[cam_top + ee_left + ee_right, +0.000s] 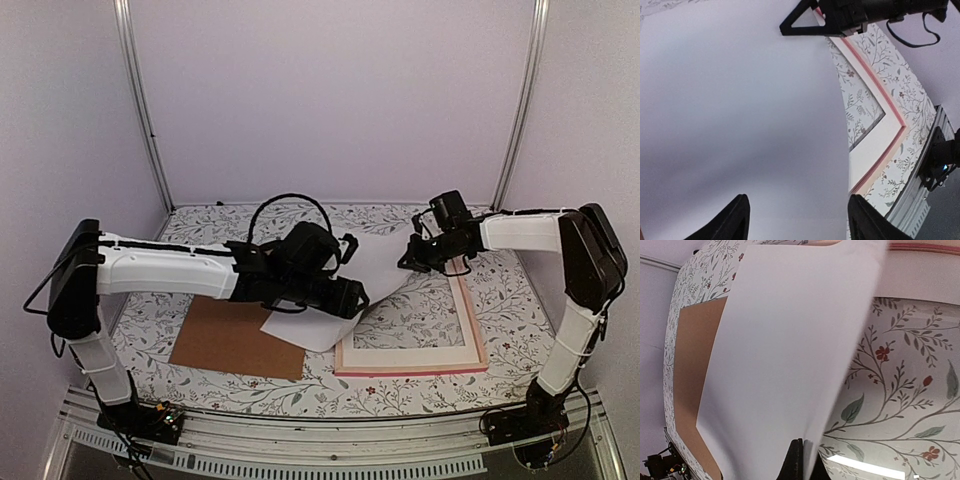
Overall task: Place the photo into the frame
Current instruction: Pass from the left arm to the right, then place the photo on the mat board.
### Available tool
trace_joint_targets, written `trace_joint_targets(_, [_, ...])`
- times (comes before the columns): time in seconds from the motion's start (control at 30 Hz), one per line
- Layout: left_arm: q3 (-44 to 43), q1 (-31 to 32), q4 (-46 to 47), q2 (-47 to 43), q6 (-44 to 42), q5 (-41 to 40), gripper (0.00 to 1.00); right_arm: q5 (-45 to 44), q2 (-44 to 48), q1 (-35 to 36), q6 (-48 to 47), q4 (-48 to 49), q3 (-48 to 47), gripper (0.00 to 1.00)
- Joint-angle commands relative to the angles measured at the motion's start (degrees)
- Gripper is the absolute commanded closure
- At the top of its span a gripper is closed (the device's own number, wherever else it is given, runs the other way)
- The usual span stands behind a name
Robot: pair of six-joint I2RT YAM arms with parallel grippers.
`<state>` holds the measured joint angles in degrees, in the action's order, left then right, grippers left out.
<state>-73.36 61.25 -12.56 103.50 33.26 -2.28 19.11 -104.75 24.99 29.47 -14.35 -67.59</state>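
Note:
A plain white bendy sheet [378,272] lies curled over the left rail of the pink frame [479,325]. The photo's dark print shows in no view, and I cannot tell whether this sheet is its back. My right gripper [415,252] is shut on the sheet's far corner and lifts it; in the right wrist view the fingers [796,460] pinch the sheet's [785,340] edge. My left gripper [348,297] is open, its jaws wide apart just over the sheet [740,100] and gripping nothing [797,202]. The frame [881,91] lies flat on the table.
A white mat board [400,356] with a cutout sits inside the frame; it also shows in the left wrist view [875,145]. A brown backing board [238,338] lies at the left front, seen too in the right wrist view [690,365]. The floral tablecloth [500,285] covers the table.

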Motion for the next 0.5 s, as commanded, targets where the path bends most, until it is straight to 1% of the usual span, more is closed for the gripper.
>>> trace_joint_targets(0.0, [1.4,0.5,1.8,-5.1,-5.9,-0.4,0.22,1.7,6.3,-4.7,-9.2,-8.5,1.2,1.00])
trace_joint_targets(0.03, [1.6,0.5,1.9,-6.0,-6.9,0.2,0.16,2.0,7.4,-5.9,-9.8,-9.0,1.7,1.00])
trace_joint_targets(0.1, [2.1,0.5,3.0,-7.1,-9.2,3.1,0.09,2.7,9.6,-8.1,-10.7,-9.5,2.6,1.00])
trace_joint_targets(0.17, [2.4,0.5,3.9,-7.9,-11.4,8.0,0.06,3.7,10.9,-9.9,-11.6,-10.1,2.8,1.00])
trace_joint_targets(0.23, [2.7,0.6,3.9,-8.6,-13.0,9.9,0.05,4.8,11.6,-10.8,-12.6,-11.4,2.3,1.00])
trace_joint_targets(0.33, [4.0,0.6,3.3,-10.6,-14.4,8.2,0.04,6.9,11.5,-11.3,-16.4,-14.7,0.5,1.00])
trace_joint_targets(0.47, [5.4,0.3,2.2,-13.7,-16.4,3.9,0.04,4.7,9.9,-11.9,-22.7,-20.7,-1.6,1.00])
